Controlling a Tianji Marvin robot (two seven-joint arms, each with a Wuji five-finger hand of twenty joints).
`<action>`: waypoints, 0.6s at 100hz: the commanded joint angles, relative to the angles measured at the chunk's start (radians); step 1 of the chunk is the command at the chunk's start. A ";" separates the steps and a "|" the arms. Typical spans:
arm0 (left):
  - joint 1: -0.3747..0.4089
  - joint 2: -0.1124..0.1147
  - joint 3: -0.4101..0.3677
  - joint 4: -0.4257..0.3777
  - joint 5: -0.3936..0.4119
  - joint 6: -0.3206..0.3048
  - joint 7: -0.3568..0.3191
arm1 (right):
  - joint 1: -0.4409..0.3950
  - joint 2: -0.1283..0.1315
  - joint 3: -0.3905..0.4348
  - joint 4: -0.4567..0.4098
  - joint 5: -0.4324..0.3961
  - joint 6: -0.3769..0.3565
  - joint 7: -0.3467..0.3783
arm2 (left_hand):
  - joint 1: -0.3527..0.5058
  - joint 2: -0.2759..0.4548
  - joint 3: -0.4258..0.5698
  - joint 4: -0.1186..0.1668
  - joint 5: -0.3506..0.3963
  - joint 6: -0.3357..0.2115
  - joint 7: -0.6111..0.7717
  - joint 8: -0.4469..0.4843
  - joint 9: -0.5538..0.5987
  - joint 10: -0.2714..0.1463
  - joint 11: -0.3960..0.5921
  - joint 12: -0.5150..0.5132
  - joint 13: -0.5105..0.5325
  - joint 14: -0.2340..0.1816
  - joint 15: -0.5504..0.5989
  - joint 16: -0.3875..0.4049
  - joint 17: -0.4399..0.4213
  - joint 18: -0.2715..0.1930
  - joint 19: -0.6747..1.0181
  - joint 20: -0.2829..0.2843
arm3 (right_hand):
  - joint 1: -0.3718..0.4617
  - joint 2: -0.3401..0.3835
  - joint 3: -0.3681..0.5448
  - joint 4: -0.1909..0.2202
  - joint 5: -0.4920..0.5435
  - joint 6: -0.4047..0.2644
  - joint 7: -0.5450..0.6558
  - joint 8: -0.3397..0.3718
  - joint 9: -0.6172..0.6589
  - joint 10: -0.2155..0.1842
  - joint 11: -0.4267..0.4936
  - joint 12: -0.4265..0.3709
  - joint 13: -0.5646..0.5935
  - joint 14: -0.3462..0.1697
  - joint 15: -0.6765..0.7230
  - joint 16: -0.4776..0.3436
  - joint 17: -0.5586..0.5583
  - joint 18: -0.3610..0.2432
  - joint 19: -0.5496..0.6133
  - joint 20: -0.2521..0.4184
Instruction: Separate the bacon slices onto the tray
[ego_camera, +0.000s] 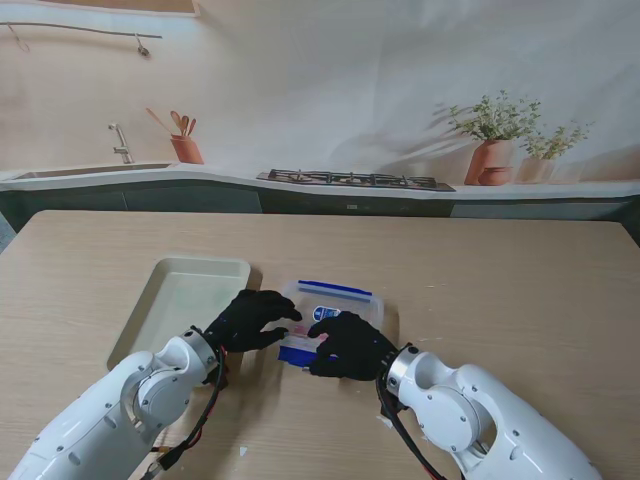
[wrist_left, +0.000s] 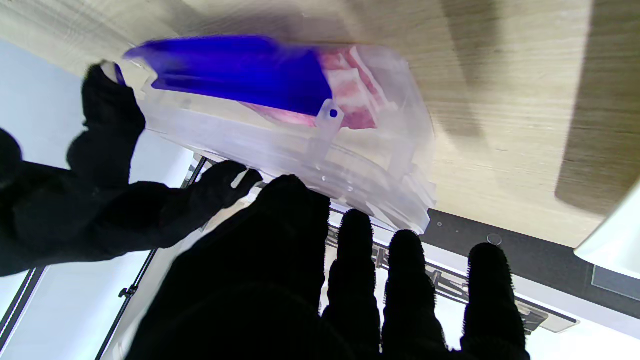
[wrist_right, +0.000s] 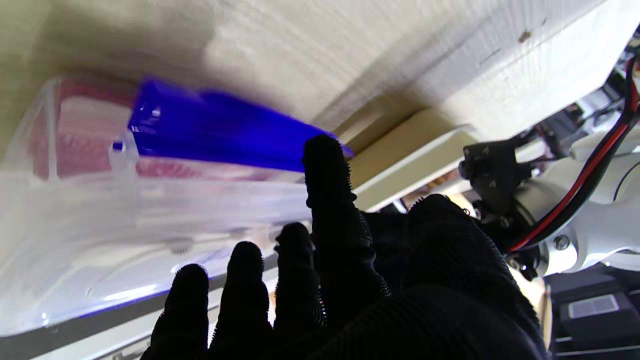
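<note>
1. Two white robot arms are rising from the near corners of the stand view, each ending in a black-gloved hand over the light wooden table (ego_camera: 500, 280).
2. The left hand (ego_camera: 252, 320) is resting at the left side of a clear plastic box with blue latch clips (ego_camera: 335, 315), fingers spread and laid over its lid; whether they are actually gripping is hard to tell.
3. The right hand (ego_camera: 350, 345) is covering the near edge of the box, one finger (wrist_right: 325, 170) reaching to the near blue clip (wrist_right: 220, 132) while the others are lying apart along the lid; a firm hold cannot be confirmed.
4. Pink-and-white bacon slices (wrist_left: 350, 90) are lying inside the box, showing through the wall in the left wrist view, blurred.
5. A pale cream rectangular tray (ego_camera: 185, 300) is sitting just left of the box, partly behind the left hand.
6. Both hands are hiding much of the lid, so whether it is latched cannot be made out.
7. Farther off, a backdrop is showing a sink tap (ego_camera: 120, 143), a stove top (ego_camera: 355, 180) and potted plants (ego_camera: 495, 140).
</note>
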 joint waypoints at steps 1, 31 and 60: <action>0.009 0.001 0.009 0.013 0.004 0.008 -0.026 | -0.012 -0.002 -0.007 0.012 0.007 -0.011 0.020 | 0.046 0.016 -0.007 -0.019 0.035 0.031 0.027 0.006 -0.009 -0.015 -0.010 0.015 -0.015 -0.027 0.005 -0.016 -0.011 -0.015 -0.037 -0.012 | -0.003 -0.014 0.018 0.023 0.035 -0.024 0.019 0.018 0.000 -0.023 0.017 0.000 -0.033 -0.036 -0.005 -0.004 -0.021 -0.031 -0.032 0.019; 0.009 0.001 0.009 0.015 0.003 0.010 -0.028 | -0.024 -0.009 0.002 0.011 0.013 -0.025 -0.014 | 0.038 0.018 -0.009 -0.018 0.034 0.033 0.025 0.006 -0.009 -0.012 -0.010 0.015 -0.015 -0.023 0.005 -0.017 -0.011 -0.015 -0.038 -0.013 | -0.013 -0.014 0.025 0.021 -0.017 -0.045 -0.008 0.020 -0.006 -0.018 0.012 -0.001 -0.031 -0.034 -0.004 -0.004 -0.018 -0.028 -0.032 0.022; 0.009 0.001 0.008 0.016 0.005 0.014 -0.028 | -0.036 -0.016 0.028 -0.003 0.012 -0.070 -0.059 | 0.034 0.018 -0.006 -0.017 0.033 0.032 0.025 0.006 -0.010 -0.011 -0.011 0.014 -0.014 -0.021 0.005 -0.016 -0.011 -0.015 -0.038 -0.013 | -0.026 -0.014 0.030 0.022 -0.196 -0.099 -0.102 -0.004 -0.033 -0.010 0.001 -0.005 -0.023 -0.021 -0.001 -0.002 -0.009 -0.018 -0.030 0.023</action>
